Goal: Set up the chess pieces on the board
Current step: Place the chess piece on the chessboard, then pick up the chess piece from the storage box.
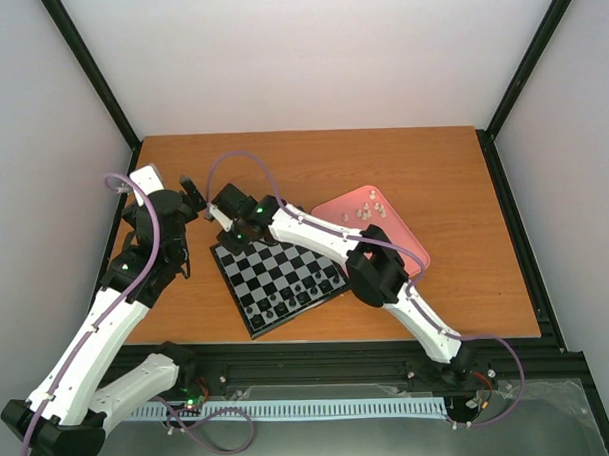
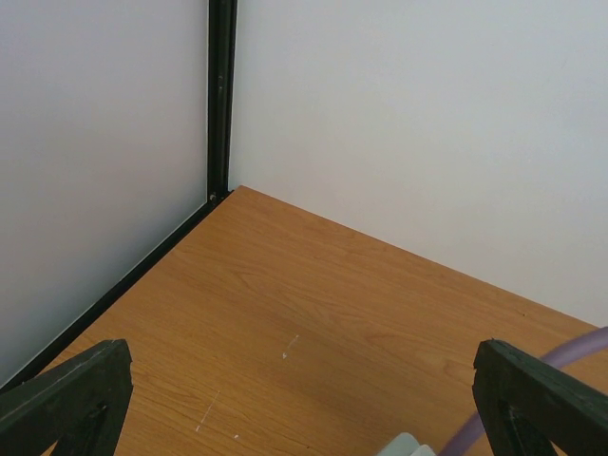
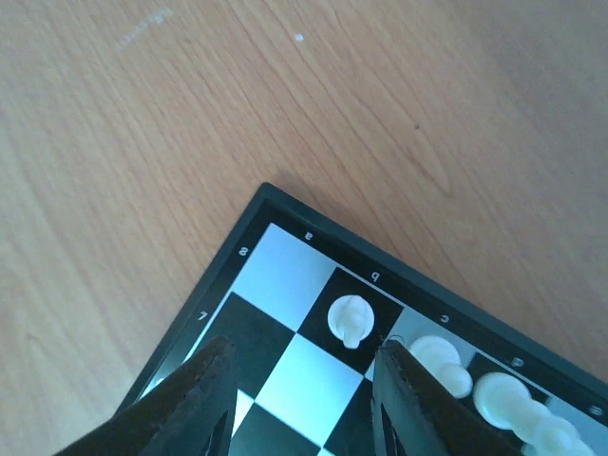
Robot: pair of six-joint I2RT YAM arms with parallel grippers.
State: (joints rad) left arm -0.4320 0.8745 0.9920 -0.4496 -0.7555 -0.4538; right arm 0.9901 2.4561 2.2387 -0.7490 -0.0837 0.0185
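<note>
The board (image 1: 254, 272) lies at an angle in the middle of the table. My right gripper (image 1: 229, 231) hangs over its far left corner. In the right wrist view that gripper (image 3: 304, 350) is open, and a white chess piece (image 3: 350, 318) stands free on a black square of the board (image 3: 285, 275), just ahead of the fingertips and touching neither. Two more white pieces (image 3: 439, 363) stand to its right along the same edge row. My left gripper (image 1: 188, 192) is open over bare table (image 2: 304, 313) with nothing between its fingers (image 2: 76, 394).
A pink tray (image 1: 397, 247) right of the board holds several loose white pieces (image 1: 367, 211). Dark pieces (image 1: 297, 293) stand along the board's near rows. Black frame posts and white walls close in the table's back and sides.
</note>
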